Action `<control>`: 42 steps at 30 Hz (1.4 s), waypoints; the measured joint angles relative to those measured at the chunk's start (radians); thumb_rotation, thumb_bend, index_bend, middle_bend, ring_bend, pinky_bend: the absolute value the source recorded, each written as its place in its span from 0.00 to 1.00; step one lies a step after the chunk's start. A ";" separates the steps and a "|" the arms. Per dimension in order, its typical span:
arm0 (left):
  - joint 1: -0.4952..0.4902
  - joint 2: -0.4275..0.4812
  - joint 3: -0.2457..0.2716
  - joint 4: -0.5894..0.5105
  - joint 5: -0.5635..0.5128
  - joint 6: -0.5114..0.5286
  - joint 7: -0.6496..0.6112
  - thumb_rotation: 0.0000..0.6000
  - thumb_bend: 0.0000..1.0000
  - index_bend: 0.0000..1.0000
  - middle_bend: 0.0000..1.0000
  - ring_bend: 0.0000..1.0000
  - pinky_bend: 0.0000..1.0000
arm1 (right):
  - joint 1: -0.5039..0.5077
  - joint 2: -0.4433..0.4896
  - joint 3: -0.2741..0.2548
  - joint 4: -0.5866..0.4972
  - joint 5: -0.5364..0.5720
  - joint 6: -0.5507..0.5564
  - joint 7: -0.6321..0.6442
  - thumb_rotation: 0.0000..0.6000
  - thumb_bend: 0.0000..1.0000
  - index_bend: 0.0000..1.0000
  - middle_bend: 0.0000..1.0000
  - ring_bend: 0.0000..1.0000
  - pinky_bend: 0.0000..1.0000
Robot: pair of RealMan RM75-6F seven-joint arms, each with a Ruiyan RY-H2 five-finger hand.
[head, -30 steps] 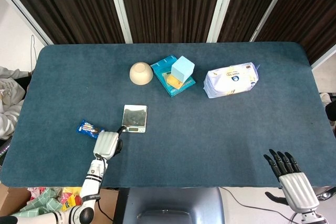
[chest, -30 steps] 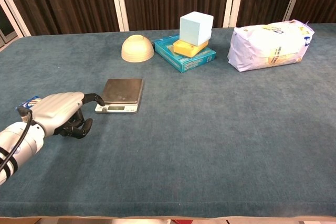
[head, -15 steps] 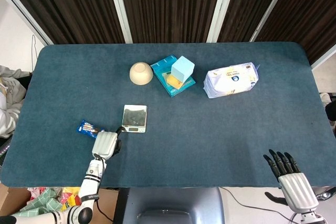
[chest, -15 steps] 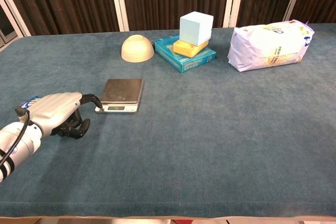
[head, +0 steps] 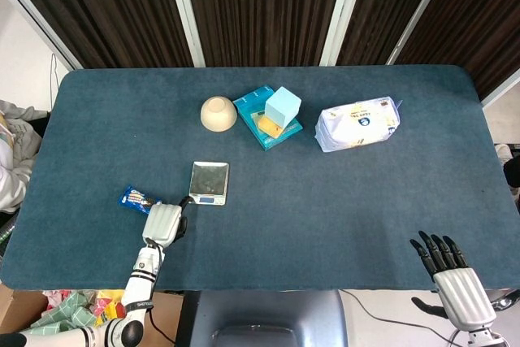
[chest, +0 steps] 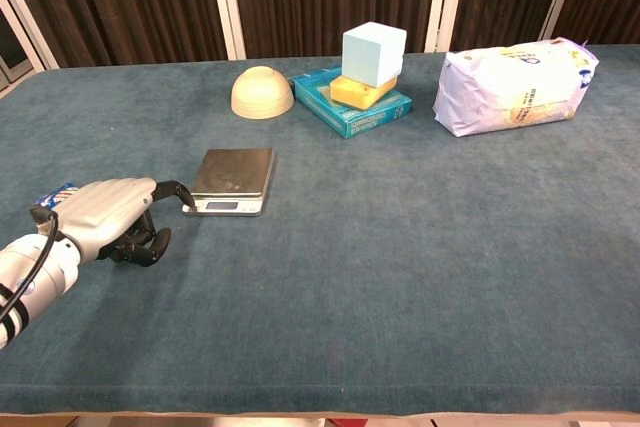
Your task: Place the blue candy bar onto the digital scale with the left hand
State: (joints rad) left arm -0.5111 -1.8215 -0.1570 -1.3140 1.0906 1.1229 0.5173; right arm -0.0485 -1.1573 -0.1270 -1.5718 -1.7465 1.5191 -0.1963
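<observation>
Left hand [head: 164, 223] sits at lower left of the head view, fingers curled under with nothing in them, one fingertip reaching to the near left corner of the digital scale [head: 210, 182]; whether it touches cannot be told. One blue candy bar [head: 137, 198] lies flat on the table [head: 325, 201] just left of and above that hand, apart from the scale; the chest view shows only its end behind the hand. One scale, bare on top. Toward upper centre: one tan bowl [head: 218, 113], upside down; beside it one teal box [head: 267, 119] carrying one yellow block [head: 269, 126] and one pale blue cube [head: 283, 105]. Further right, one white packet [head: 357, 123]. Right hand [head: 453, 277] at lower right, fingers spread, holding nothing.
</observation>
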 measured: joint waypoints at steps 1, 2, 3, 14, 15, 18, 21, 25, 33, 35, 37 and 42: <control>0.000 0.000 0.000 0.000 -0.002 0.000 0.000 1.00 0.59 0.27 1.00 1.00 1.00 | 0.000 0.000 0.000 0.000 0.000 0.000 0.000 0.91 0.13 0.00 0.00 0.00 0.00; 0.000 0.001 0.000 0.001 -0.004 -0.001 0.001 1.00 0.59 0.27 1.00 1.00 1.00 | 0.000 0.000 0.000 0.000 -0.001 0.001 0.000 0.91 0.13 0.00 0.00 0.00 0.00; 0.000 0.001 0.000 0.001 -0.006 -0.002 0.002 1.00 0.59 0.27 1.00 1.00 1.00 | 0.000 0.000 0.000 0.000 -0.001 0.002 0.000 0.91 0.13 0.00 0.00 0.00 0.00; 0.001 0.004 0.017 -0.007 -0.035 -0.011 0.046 1.00 0.59 0.29 1.00 1.00 1.00 | -0.002 0.000 0.002 0.001 0.000 0.005 0.002 0.91 0.13 0.00 0.00 0.00 0.00; -0.001 0.003 0.015 -0.007 -0.035 -0.010 0.046 1.00 0.59 0.29 1.00 1.00 1.00 | -0.002 0.000 0.002 0.000 0.000 0.005 0.002 0.91 0.13 0.00 0.00 0.00 0.00; -0.004 0.001 0.013 -0.009 -0.029 -0.005 0.043 1.00 0.59 0.28 1.00 1.00 1.00 | -0.003 0.001 0.003 0.000 0.000 0.007 0.003 0.91 0.13 0.00 0.00 0.00 0.00; -0.007 -0.004 0.012 -0.005 -0.023 -0.002 0.041 1.00 0.59 0.26 1.00 1.00 1.00 | -0.004 0.001 0.003 0.000 -0.001 0.009 0.004 0.91 0.13 0.00 0.00 0.00 0.00; -0.011 -0.009 0.010 0.000 -0.016 0.002 0.035 1.00 0.59 0.20 1.00 1.00 1.00 | -0.004 0.002 0.002 0.001 -0.002 0.009 0.006 0.91 0.13 0.00 0.00 0.00 0.00; 0.005 0.022 0.010 -0.041 0.154 0.122 -0.098 1.00 0.57 0.08 1.00 1.00 1.00 | -0.002 0.003 0.003 -0.001 0.004 0.001 0.002 0.91 0.13 0.00 0.00 0.00 0.00; 0.017 0.053 0.014 -0.074 0.197 0.166 -0.121 1.00 0.52 0.07 1.00 1.00 1.00 | -0.003 0.005 0.003 -0.001 0.002 0.005 0.002 0.91 0.13 0.00 0.00 0.00 0.00; 0.030 0.089 0.019 -0.100 0.216 0.195 -0.130 1.00 0.47 0.06 1.00 1.00 1.00 | -0.005 0.007 0.003 -0.002 0.000 0.012 0.007 0.91 0.13 0.00 0.00 0.00 0.00; 0.081 0.205 0.042 -0.114 0.222 0.219 -0.150 1.00 0.41 0.05 1.00 1.00 1.00 | -0.009 0.009 0.003 0.001 -0.004 0.021 0.016 0.91 0.13 0.00 0.00 0.00 0.00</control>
State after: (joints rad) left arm -0.4302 -1.6160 -0.1148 -1.4282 1.3128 1.3416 0.3674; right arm -0.0574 -1.1481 -0.1244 -1.5707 -1.7504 1.5400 -0.1803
